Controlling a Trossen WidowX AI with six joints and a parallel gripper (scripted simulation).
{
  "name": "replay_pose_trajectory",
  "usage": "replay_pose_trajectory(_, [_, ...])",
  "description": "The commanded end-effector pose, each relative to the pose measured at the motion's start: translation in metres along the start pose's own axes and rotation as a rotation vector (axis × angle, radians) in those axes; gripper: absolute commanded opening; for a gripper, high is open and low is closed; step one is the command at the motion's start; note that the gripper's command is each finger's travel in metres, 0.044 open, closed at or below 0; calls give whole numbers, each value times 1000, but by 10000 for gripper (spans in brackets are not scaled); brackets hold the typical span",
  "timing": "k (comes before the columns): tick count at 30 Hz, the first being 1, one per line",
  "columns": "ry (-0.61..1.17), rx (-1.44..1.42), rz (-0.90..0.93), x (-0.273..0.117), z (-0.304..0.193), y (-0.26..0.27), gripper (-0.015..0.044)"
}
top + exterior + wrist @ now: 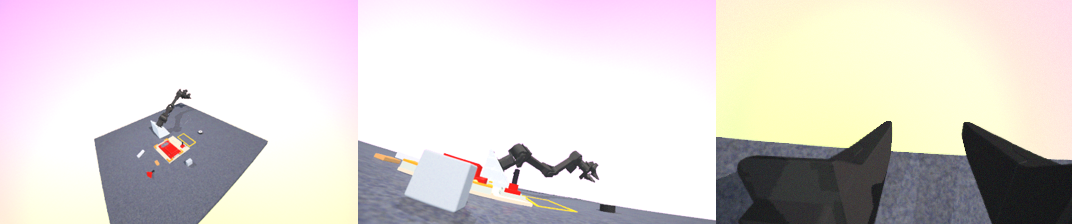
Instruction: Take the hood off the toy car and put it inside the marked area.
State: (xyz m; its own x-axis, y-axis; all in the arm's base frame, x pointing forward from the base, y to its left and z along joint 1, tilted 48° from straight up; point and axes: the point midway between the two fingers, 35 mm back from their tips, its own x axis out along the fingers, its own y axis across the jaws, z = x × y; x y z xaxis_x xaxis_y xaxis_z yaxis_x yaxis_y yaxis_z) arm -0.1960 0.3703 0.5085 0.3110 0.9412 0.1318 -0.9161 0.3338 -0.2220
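Note:
The toy car lies on a cream board with a large red panel on it. A small red part with an upright black post stands at the board's end near the marked area. Which red part is the hood is not clear. The marked area, a yellow outline, lies flat beside that end, with nothing inside it. My gripper is partly open and empty, high above the table and beyond the outline, away from the car.
A pale block stands beside the board. A small wheel lies beyond the outline. A white bar, an orange piece and a red piece with a black stem lie on the car's other side.

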Motion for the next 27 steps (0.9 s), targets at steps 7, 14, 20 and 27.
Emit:
replay_pose_trajectory(7, [-108, -19, -45, -8, 42, -56, 404])
replay_pose_trajectory(14, [-235, -13, -123, -36, 91, -138, 440])
replay_pose_trajectory(20, [-339, 53, -234, -74, 124, -226, 440])
replay_pose_trajectory(27, [-445, 202, -328, -115, 134, -314, 440])
